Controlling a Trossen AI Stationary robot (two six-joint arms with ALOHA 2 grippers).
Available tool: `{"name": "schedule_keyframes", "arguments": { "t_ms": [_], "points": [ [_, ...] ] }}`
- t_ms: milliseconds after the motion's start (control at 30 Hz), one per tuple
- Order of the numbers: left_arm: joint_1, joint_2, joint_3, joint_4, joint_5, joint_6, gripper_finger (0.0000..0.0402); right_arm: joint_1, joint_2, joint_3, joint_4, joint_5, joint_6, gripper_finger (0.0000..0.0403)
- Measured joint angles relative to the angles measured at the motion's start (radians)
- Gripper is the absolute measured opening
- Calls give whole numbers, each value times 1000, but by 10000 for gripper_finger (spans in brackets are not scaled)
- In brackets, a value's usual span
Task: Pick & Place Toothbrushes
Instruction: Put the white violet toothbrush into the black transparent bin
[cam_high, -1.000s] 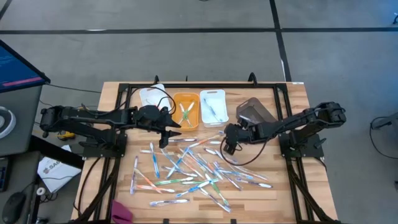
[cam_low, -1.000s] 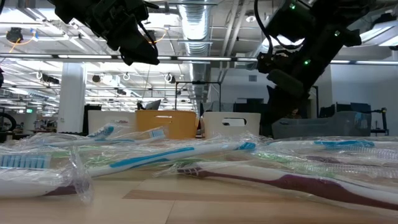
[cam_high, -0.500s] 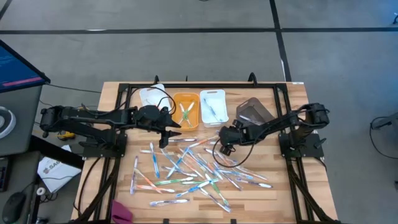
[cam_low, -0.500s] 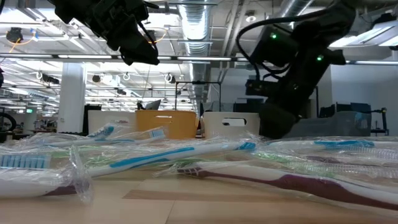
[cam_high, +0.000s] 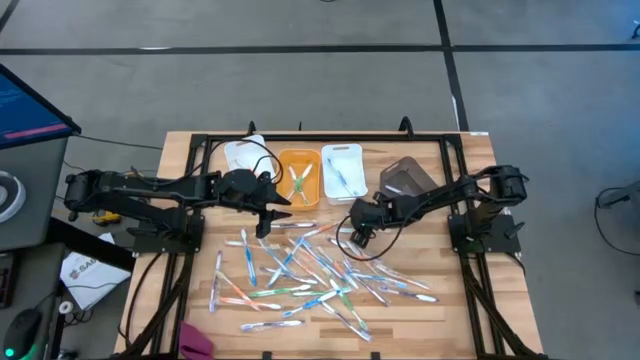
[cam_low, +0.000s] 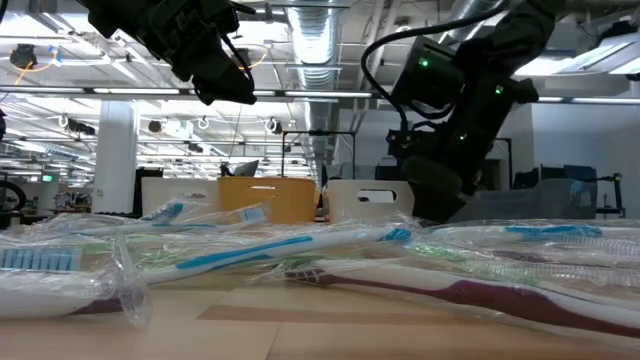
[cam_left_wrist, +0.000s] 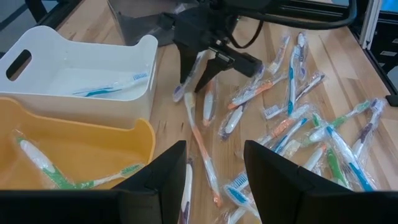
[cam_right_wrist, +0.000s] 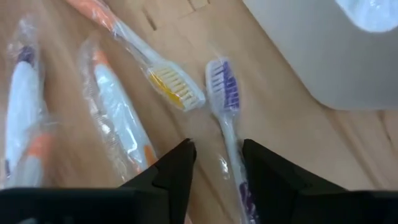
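High view: a pale wooden table with a black frame stands on a grey floor; the toothbrushes lie scattered over its middle and front, their long axes pointing every way; an orange bin and a white bin sit at the back, the orange one holding two brushes, the white one a single brush; the left gripper hangs beside the orange bin; the right gripper is low over the pile's back edge.

Low view: wrapped brushes lie flat across the foreground, mostly crosswise; an office with ceiling lights lies behind.

Left wrist view: its 2 fingers stand apart, holding nothing.

Right wrist view: its 2 fingers stand apart astride a purple-bristled toothbrush, whose handle runs in between them, head away.
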Motion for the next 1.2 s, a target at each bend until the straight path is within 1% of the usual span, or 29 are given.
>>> {"name": "schedule_keyframes", "arguments": {
  "t_ms": [167, 300, 333, 467, 533, 767, 1000, 1200],
  "points": [
    [0, 0, 0, 0, 0, 0, 154, -3, 0, 0, -6, -21, -17, 77],
    [0, 0, 0, 0, 0, 0, 154, -2, 0, 2, -7, -29, -81, 19],
    [0, 0, 0, 0, 0, 0, 154, -2, 1, 5, -10, -29, -92, 11],
    [0, 0, 0, 0, 0, 0, 154, -1, 2, 27, -26, -29, -108, 14],
    [0, 0, 0, 0, 0, 0, 154, 6, 4, 47, -53, -25, -115, 8],
    [0, 0, 0, 1, -5, 0, 154, 56, 8, 117, -142, -33, -138, 0],
    [0, 0, 0, 2, -8, 0, 154, 106, 7, 192, -261, 76, -133, 0],
    [0, 0, 0, 2, -8, 0, 154, 141, 6, 248, -363, 126, -100, 0]
  ]
}}
